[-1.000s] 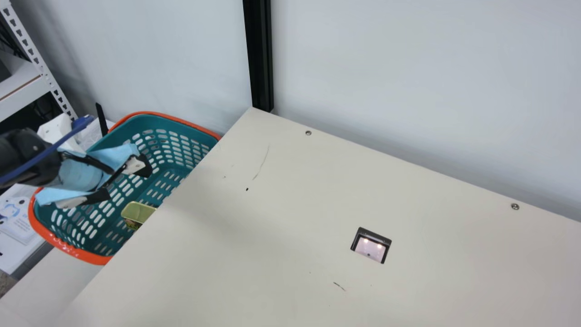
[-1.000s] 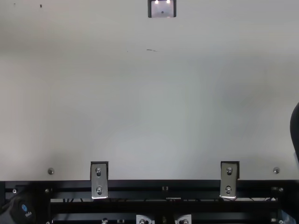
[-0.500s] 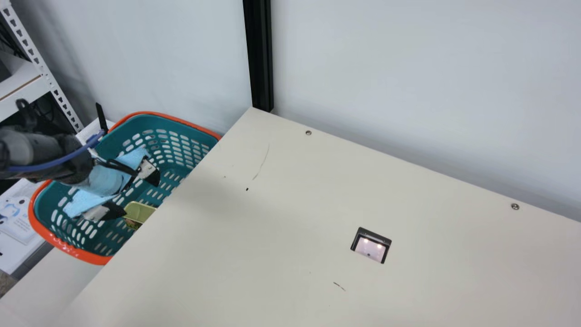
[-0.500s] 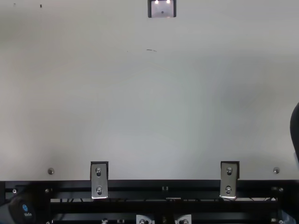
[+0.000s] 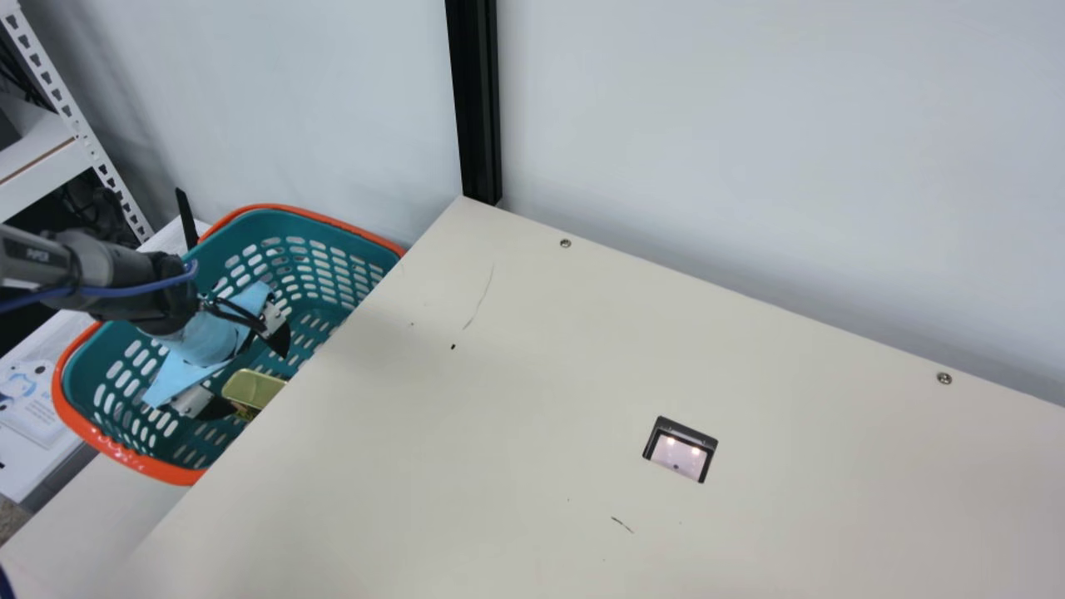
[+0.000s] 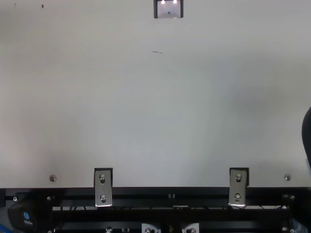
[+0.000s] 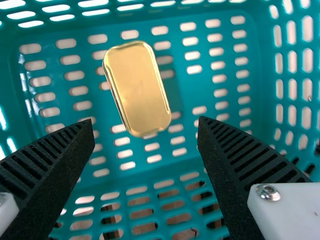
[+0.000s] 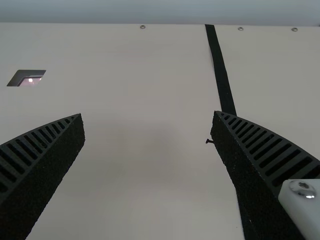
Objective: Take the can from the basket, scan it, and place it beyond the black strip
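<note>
Main view: can [image 5: 252,388] perhaps half hidden

The small print on the left arm [image 5: 129,270] and pale sheet [image 5: 37,416] is unreadable.

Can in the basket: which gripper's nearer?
Left. The left gripper is open inside the basket, close to the can; the right gripper is open over the table, well away from it.
</note>
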